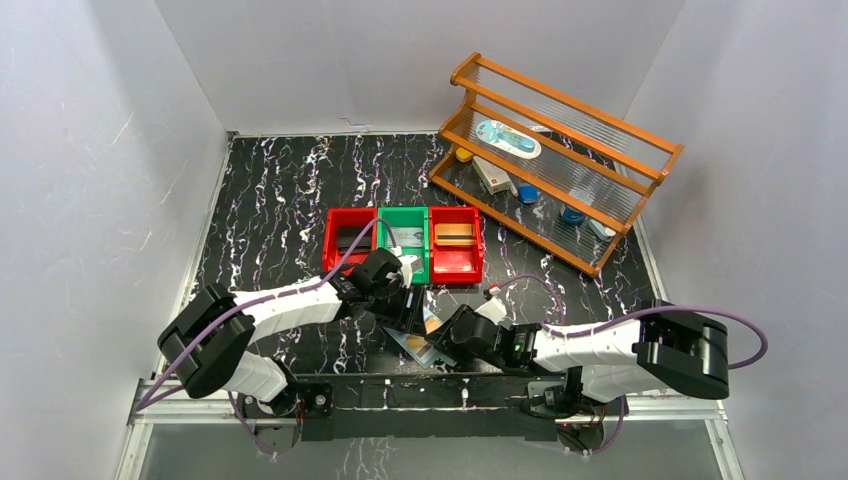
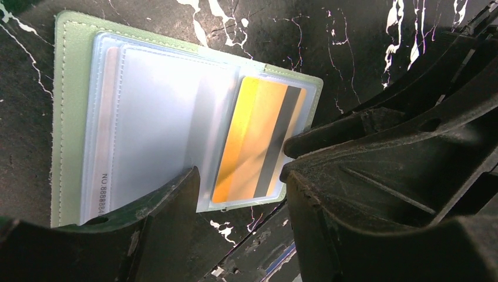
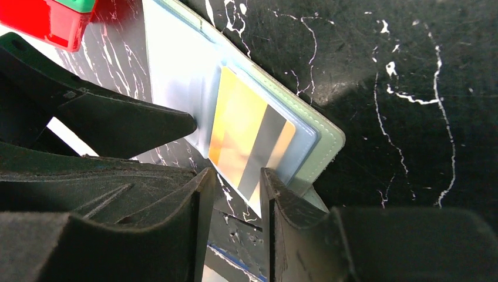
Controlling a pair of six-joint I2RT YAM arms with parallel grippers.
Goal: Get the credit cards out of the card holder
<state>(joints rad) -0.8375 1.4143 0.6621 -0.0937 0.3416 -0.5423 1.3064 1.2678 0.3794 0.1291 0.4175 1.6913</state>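
My right end effector [image 3: 238, 183] sits low over the worktop with its two fingers parted. A clear gap shows between them, and the near corner of a gold credit card [image 3: 246, 135] reaches into that gap. The fingers are not pinched on it: released, and poised around the card's edge.

My left end effector [image 2: 238, 175] is spread wide too and grasps nothing. One fingertip [image 2: 187, 179] lies over a clear sleeve just beside the gold card, and the other stands at the card's far edge. I cannot tell whether either presses down.

The card holder [image 2: 69, 117], a sage-green wallet, lies open and flat on the black marbled worktop [image 1: 280, 190], near the arm bases and between my two wrists. The gold card, with its dark stripe, sits in the right-hand sleeve. A paler card [image 2: 106, 147] with a printed number shows through the left-hand sleeve.

Just beyond the holder stand three small bins in a row — red [image 1: 350, 240], green [image 1: 403, 240], red [image 1: 456, 245]. A wooden rack [image 1: 560, 160] stands at the back right.

I judge the step in hand to be pulling out the gold card. Next, my right fingers need to close on its edge and draw it along the sleeve's opening while my left steadies the soft cover — otherwise the whole holder may slide along.
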